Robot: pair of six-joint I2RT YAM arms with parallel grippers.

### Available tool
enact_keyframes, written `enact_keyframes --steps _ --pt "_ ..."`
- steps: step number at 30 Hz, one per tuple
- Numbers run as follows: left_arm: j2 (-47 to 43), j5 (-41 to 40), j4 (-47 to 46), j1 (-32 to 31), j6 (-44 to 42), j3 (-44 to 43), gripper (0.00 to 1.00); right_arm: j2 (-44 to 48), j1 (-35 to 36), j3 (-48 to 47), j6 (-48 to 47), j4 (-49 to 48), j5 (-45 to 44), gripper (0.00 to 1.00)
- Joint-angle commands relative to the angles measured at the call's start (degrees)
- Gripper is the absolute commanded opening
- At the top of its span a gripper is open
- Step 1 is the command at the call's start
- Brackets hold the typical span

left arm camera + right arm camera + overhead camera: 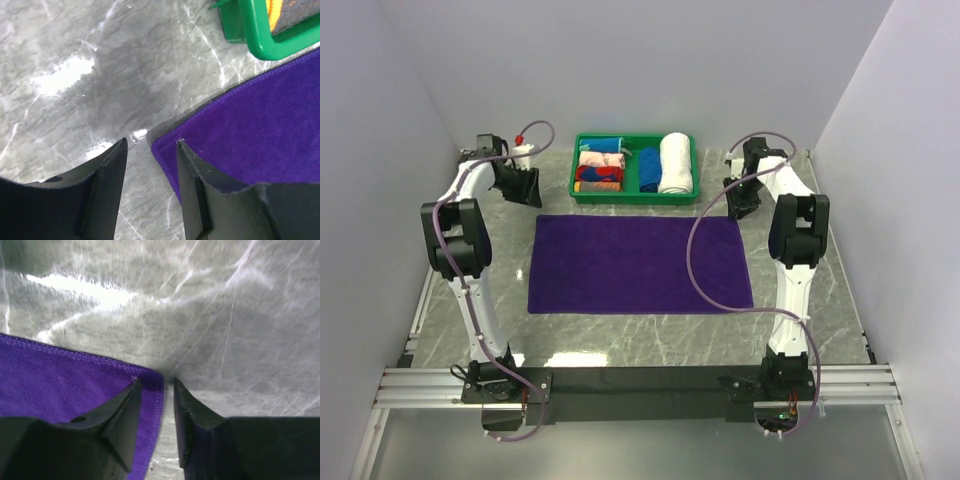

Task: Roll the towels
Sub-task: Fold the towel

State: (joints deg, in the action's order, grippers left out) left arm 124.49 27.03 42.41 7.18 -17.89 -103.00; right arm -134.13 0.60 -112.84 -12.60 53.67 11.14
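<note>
The deep-purple towel (640, 264) lies flat and spread out on the marble table, in front of the green tray. My left gripper (525, 190) is open just above the towel's far left corner (165, 147); one finger is over the cloth, the other over bare marble. My right gripper (742, 203) is open over the far right corner (152, 377), straddling the towel's hemmed edge. Neither holds anything.
A green tray (634, 196) at the back holds rolled towels: a bright blue one (648, 168), a thick white one (675, 162) and several patterned ones (600, 166). Its corner shows in the left wrist view (260, 42). White walls enclose the table.
</note>
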Motion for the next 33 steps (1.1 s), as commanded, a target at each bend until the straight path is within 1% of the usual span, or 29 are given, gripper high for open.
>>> enact_keyframes --steps 1,2,3,5,6,8,9,11,15,21,27,29,33 --pt "1.1 -1.1 -1.2 -0.9 -0.5 -0.8 0.49 -2.2 0.8 -2.2 1.1 -1.2 -0.1 0.38" --pt "1.5 -1.4 -1.3 -1.1 -0.5 -0.7 0.49 -2.3 1.0 -2.4 0.8 -1.0 -0.1 0.36" --pt "1.5 -1.7 -1.8 -1.3 -0.4 -0.5 0.49 -2.3 1.0 -2.4 0.6 -0.6 0.0 0.30" --pt "1.5 -2.3 -2.0 -1.9 -0.3 0.1 0.50 -2.1 1.0 -2.0 -0.1 -0.2 0.5 0.22" --pt "1.6 -2.4 -2.0 -2.1 -0.2 0.3 0.50 -1.8 0.9 -1.7 -0.3 -0.1 0.7 0.14" --pt "1.8 -3.2 -2.2 -2.6 -0.3 0.6 0.50 -1.4 1.0 -0.9 -0.6 -0.2 1.3 0.03" --pt "2.0 -3.6 -2.2 -2.6 -0.3 0.6 0.50 -1.1 1.0 -0.8 -0.6 -0.3 1.3 0.00" --pt "2.0 -4.3 -3.3 -2.9 -0.3 1.0 0.50 -0.9 1.0 -0.7 -0.8 -0.1 1.6 0.00" --pt "3.7 -5.1 -2.3 -3.2 -0.7 -0.3 0.49 0.8 1.0 0.7 -0.7 -1.4 2.1 0.00" --pt "4.9 -3.9 -0.1 -3.2 -1.2 -1.2 0.48 1.7 1.0 0.2 -0.4 -0.8 2.2 0.00" --pt "4.9 0.1 1.8 -3.0 -0.9 -1.0 0.41 1.3 1.0 -0.4 -0.1 -0.5 2.3 0.00" --pt "4.6 2.1 2.1 -2.6 -1.0 -0.9 0.41 1.4 1.0 -0.2 -0.1 -0.5 2.2 0.00" --pt "4.6 3.1 3.3 -2.1 -0.7 -1.4 0.43 1.8 1.0 0.0 -0.1 -0.6 2.2 0.00"
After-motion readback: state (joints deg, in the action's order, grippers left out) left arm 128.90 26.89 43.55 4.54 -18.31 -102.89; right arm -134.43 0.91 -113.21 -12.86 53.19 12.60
